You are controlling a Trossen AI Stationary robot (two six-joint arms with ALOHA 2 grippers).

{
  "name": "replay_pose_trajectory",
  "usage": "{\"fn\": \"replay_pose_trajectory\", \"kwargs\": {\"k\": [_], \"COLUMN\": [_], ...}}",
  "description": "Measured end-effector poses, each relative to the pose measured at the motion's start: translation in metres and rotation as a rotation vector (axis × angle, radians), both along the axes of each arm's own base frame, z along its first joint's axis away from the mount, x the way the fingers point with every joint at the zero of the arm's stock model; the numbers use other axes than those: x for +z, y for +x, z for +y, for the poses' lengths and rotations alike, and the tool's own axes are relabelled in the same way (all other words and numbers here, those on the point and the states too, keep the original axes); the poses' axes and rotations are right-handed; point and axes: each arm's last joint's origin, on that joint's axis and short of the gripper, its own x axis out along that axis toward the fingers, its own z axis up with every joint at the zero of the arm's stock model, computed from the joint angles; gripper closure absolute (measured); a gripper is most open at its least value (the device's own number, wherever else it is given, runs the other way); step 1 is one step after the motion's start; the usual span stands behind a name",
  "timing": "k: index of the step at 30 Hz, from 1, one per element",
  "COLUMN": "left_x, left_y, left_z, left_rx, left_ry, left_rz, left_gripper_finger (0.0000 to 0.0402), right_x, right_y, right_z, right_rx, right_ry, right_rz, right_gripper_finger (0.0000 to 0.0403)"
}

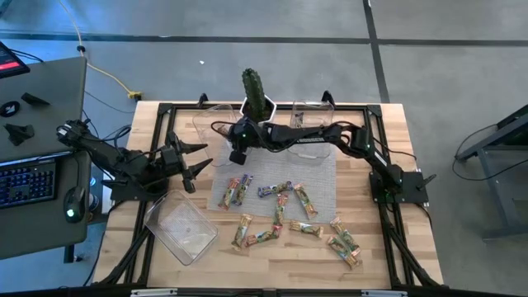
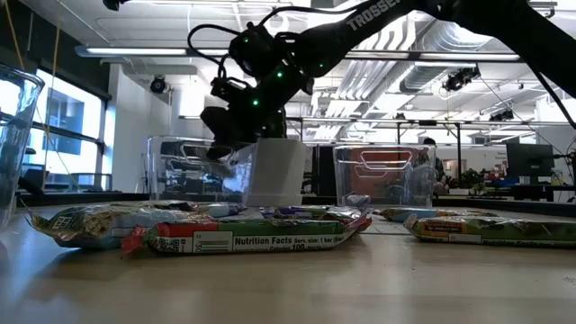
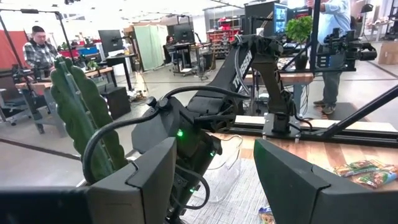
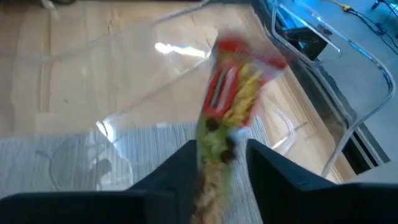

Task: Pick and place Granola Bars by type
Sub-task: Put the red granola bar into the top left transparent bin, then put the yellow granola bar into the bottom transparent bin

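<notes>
Several granola bars point(image 1: 276, 216) in shiny wrappers lie flat on the grey mat and the wood near the table's middle; in the low view one bar point(image 2: 252, 238) lies closest. My right gripper point(image 1: 236, 155) reaches across the table to its far left and is opening to let go of a red-orange and green-yellow bar point(image 4: 233, 93) above a clear tub point(image 4: 124, 81). The same gripper point(image 2: 229, 135) hangs in front of the tubs in the low view. My left gripper point(image 1: 196, 161) is open and waits at the mat's left side, pointing at the right arm point(image 3: 186, 134). My right gripper point(image 4: 224, 168) is letting go of the bar between its two fingers at one end point(image 4: 214, 146). The fingers lie along the bar, and the rest of it sticks out past the fingertips. The bar is lifted clear above the clear tub.
A second clear tub point(image 1: 313, 120) stands at the far edge, and a third point(image 1: 181, 231) lies at the near left. A cactus in a white pot point(image 1: 256, 95) stands between the far tubs. A black frame point(image 1: 379, 157) rims the table. People show in the room behind.
</notes>
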Motion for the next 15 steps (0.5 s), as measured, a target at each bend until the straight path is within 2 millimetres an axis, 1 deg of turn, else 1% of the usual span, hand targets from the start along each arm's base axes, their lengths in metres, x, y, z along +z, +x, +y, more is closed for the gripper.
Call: {"fn": "replay_pose_trajectory", "kwargs": {"k": [3,6,9,10,11,12,15], "left_x": [0.000,0.000,0.000,0.000,0.000,0.000,0.000], "left_y": [0.000,0.000,0.000,0.000,0.000,0.000,0.000], "left_z": [0.000,0.000,0.000,0.000,0.000,0.000,0.000], "left_rx": [0.000,0.000,0.000,0.000,0.000,0.000,0.000], "left_ry": [0.000,0.000,0.000,0.000,0.000,0.000,0.002], "left_rz": [0.000,0.000,-0.001,-0.001,0.000,0.000,0.003], "left_gripper_finger": [0.0191,0.0191,0.0191,0.0191,0.0191,0.0191,0.0191], "right_x": [-0.001,0.001,0.018,0.026,0.040,0.057,0.118], "right_y": [-0.001,0.001,-0.001,-0.002,-0.005,-0.009,-0.029], "right_z": [0.000,0.000,0.001,0.002,0.004,0.007,0.022], "right_rx": [0.002,0.009,0.064,0.086,0.117,0.151,0.294], "right_ry": [0.000,-0.009,0.012,0.018,0.018,0.021,0.046], "right_rz": [0.011,-0.015,-0.074,-0.093,-0.120,-0.153,-0.263], "right_gripper_finger": [0.0247,0.0237,0.0240,0.0242,0.0243,0.0244,0.0244]}}
